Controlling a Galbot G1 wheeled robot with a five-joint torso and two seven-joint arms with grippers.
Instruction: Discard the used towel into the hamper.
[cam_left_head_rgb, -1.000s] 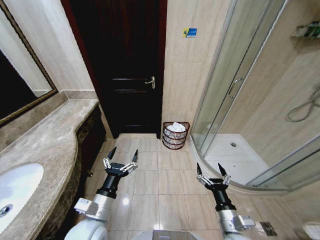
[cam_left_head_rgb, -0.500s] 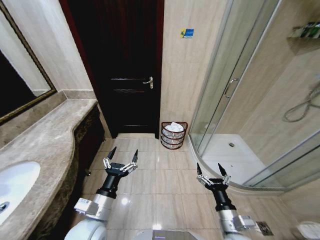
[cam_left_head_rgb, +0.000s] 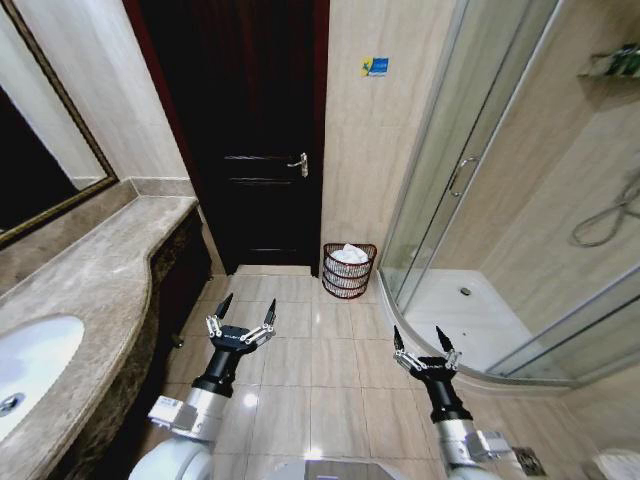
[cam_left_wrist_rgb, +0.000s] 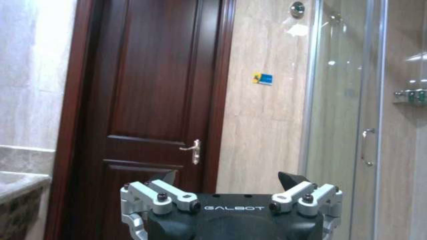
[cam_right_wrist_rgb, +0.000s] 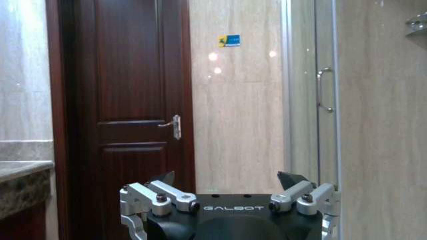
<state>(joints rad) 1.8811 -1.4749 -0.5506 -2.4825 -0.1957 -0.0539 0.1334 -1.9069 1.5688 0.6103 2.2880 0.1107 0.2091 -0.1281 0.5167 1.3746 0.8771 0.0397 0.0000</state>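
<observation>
Bathroom floor tiles lead to the hamper (cam_left_head_rgb: 351, 270), white towel (cam_left_head_rgb: 350, 254) inside, right of the dark door (cam_left_head_rgb: 255, 130). Well short of the hamper, left end effector (cam_left_head_rgb: 241, 312) and right end effector (cam_left_head_rgb: 421, 345) hover released, empty.

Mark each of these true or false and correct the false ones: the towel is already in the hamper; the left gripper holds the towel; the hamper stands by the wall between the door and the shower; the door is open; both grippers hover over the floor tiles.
1. White cloth lies in the hamper. True: the towel shows above its rim.
2. The left gripper holds the towel. False: its fingers are spread and empty.
3. The hamper stands on the floor by the wall between the door and the shower enclosure. True.
4. The door is open. False: it is shut, its handle on the side nearer the hamper.
5. The right gripper is shut on the hamper's rim. False: it is open, over the floor tiles, well short of the hamper.
</observation>
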